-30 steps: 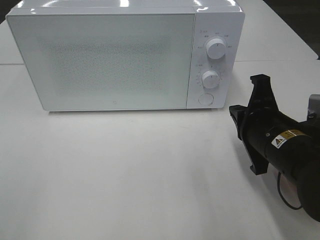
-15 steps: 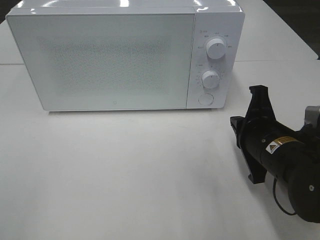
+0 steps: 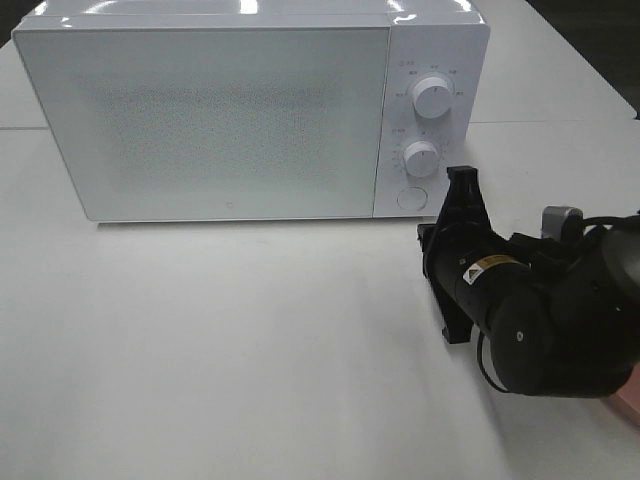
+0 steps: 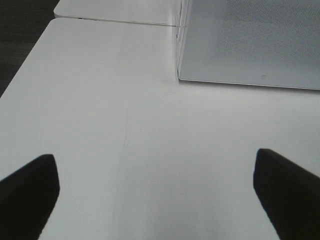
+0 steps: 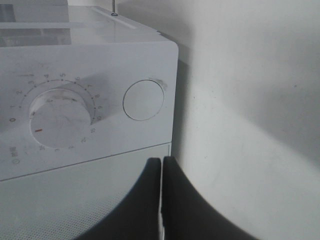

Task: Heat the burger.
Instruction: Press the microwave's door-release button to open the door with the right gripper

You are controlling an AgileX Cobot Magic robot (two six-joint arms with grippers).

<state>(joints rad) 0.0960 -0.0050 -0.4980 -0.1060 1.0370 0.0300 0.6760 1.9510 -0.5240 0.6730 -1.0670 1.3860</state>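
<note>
- The burger is not visible in any view; it may be behind the microwave's (image 3: 230, 110) frosted door (image 3: 200, 120), which is closed and cannot be seen through, or off camera
- A pink sliver (image 3: 630, 402) shows at the frame edge under the right arm (image 3: 540, 320); too little of it shows to say what it is
- Step in hand, as judged: working the microwave's control panel, most likely a push on the round button (image 3: 411, 198) at the bottom of the panel to release the door; neither loading nor heating can be confirmed as done
- The right hand (image 3: 462, 178) is closed with its fingers pressed together and grips nothing; the tip points at the panel, near the round button and just below the lower dial (image 3: 421, 157), and does not appear to touch either
- In the right wrist view the closed fingertips (image 5: 161, 167) sit below the round button (image 5: 144, 100), off its centre
- Next move calls for: bringing the tip onto the middle of the button and pushing straight in, keeping clear of the dial beside it; a skewed push could slide off the button face
- Right arm pose: low over the bench (image 3: 200, 340), reaching forward and angled in toward the panel, wrist roughly level
- The left hand (image 4: 157, 186) is spread wide and holds nothing; it hangs over bare bench facing the microwave's left front corner, well apart from it
</note>
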